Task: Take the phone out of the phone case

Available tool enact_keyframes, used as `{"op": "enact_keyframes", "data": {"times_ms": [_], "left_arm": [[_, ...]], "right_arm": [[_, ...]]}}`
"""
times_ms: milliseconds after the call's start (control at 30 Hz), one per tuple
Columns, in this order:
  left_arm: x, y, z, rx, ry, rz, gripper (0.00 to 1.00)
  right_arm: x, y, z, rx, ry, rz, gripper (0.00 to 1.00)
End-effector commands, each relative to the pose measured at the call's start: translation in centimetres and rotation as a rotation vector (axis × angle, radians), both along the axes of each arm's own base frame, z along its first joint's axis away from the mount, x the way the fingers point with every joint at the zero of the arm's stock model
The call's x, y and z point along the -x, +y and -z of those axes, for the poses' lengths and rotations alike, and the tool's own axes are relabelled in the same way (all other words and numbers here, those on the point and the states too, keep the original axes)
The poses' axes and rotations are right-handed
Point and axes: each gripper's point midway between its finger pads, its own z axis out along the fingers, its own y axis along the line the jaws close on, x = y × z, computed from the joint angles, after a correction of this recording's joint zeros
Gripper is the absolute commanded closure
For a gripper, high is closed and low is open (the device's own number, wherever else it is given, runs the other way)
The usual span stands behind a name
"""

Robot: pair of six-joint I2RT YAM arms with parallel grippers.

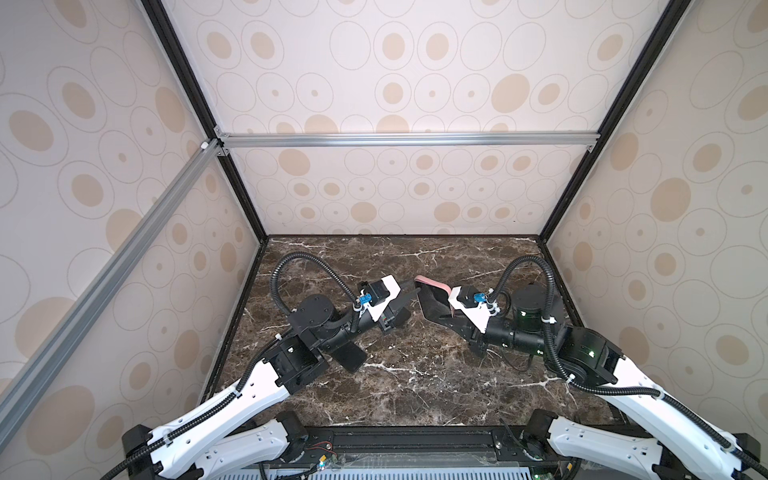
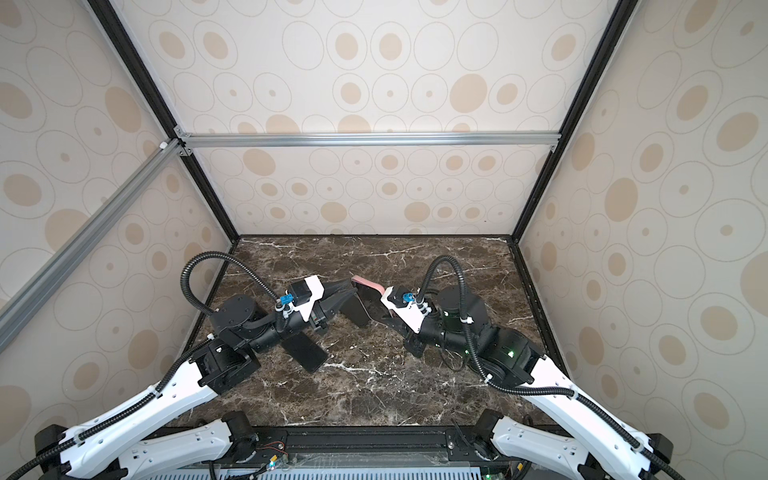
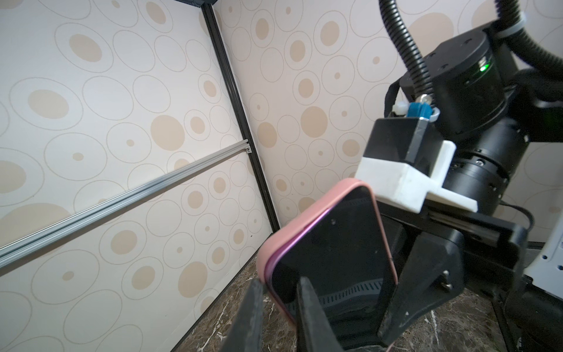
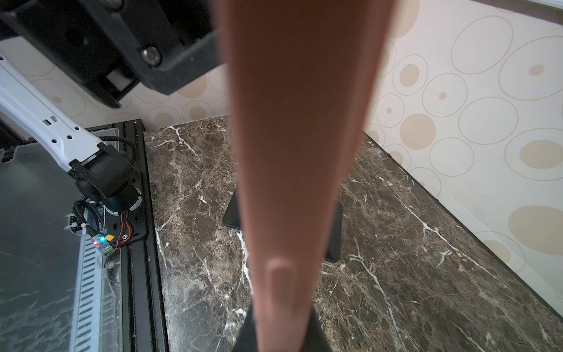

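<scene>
A phone (image 3: pixel 332 250) with a dark screen and purple rim sits in a pink phone case (image 3: pixel 307 219), held tilted above the marble table in both top views (image 1: pixel 432 299) (image 2: pixel 358 309). Its purple rim stands a little proud of the pink rim at one corner. My left gripper (image 3: pixel 280 282) is open at that corner, one finger (image 3: pixel 254 311) by the pink outside and the other in front of the screen. My right gripper (image 4: pixel 283 329) is shut on the case (image 4: pixel 292 152), seen edge-on with a side button. In the top views the grippers (image 1: pixel 411 291) (image 1: pixel 442 318) meet at the phone from either side.
A second bare black phone (image 1: pixel 349 357) (image 2: pixel 307 351) lies flat on the marble table (image 1: pixel 415 395) under my left arm, partly hidden behind the case in the right wrist view. Patterned walls enclose the table on three sides. A black rail (image 1: pixel 415 440) runs along the front edge.
</scene>
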Motion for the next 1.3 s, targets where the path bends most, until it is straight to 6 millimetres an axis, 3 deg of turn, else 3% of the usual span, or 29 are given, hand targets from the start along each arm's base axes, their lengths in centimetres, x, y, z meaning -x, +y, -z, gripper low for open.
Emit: {"op": "enact_keyframes", "data": {"times_ms": [0, 267, 800, 1267], "left_arm": [[1.4, -1.4, -0.4, -0.044, -0.014, 0.107, 0.80], [2.2, -2.9, 1.4, -0.117, 0.036, 0.204, 0.80], [4.9, -4.5, 3.4, -0.181, 0.110, 0.414, 0.76], [8.1, -4.5, 2.8, -0.143, 0.131, 0.613, 0.73]], "right_arm": [[1.6, 1.2, -1.5, -0.019, -0.036, -0.127, 1.00], [3.0, 2.1, -1.1, 0.001, 0.003, -0.230, 1.00], [3.9, 2.5, -1.0, 0.002, 0.006, -0.291, 1.00], [2.9, 1.4, -1.1, 0.009, -0.025, -0.205, 1.00]]}}
